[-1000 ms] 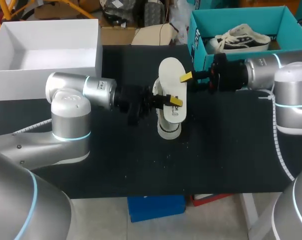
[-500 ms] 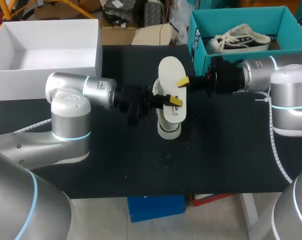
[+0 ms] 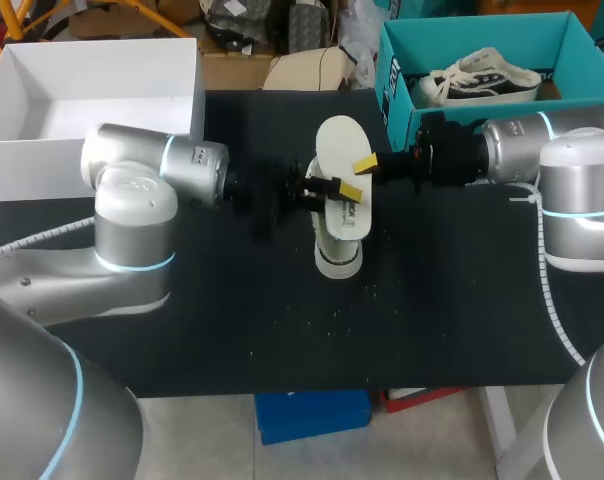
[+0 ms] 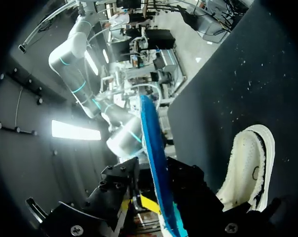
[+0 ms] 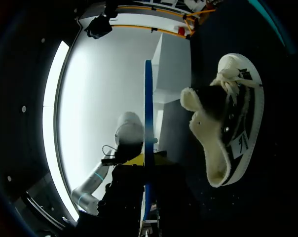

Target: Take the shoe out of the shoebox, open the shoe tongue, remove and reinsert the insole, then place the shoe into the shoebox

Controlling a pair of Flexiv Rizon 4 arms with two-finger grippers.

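— Where is the shoe?
— In the middle of the head view. The white shoe (image 3: 338,252) lies on the dark surface (image 3: 432,320).
— And the insole?
— The insole (image 3: 339,145) is out of the shoe, just above it in the frame. The left tool (image 3: 339,188) pinches its lower part, and the right tool (image 3: 365,163) pinches its right edge.
— Farther back?
— A white box (image 3: 22,165) sits at the upper left. A teal shoebox (image 3: 397,95) at the upper right has another shoe (image 3: 482,78) inside.

passage over front table (image 3: 432,330), white box (image 3: 32,165) back left, shoebox (image 3: 394,75) back right
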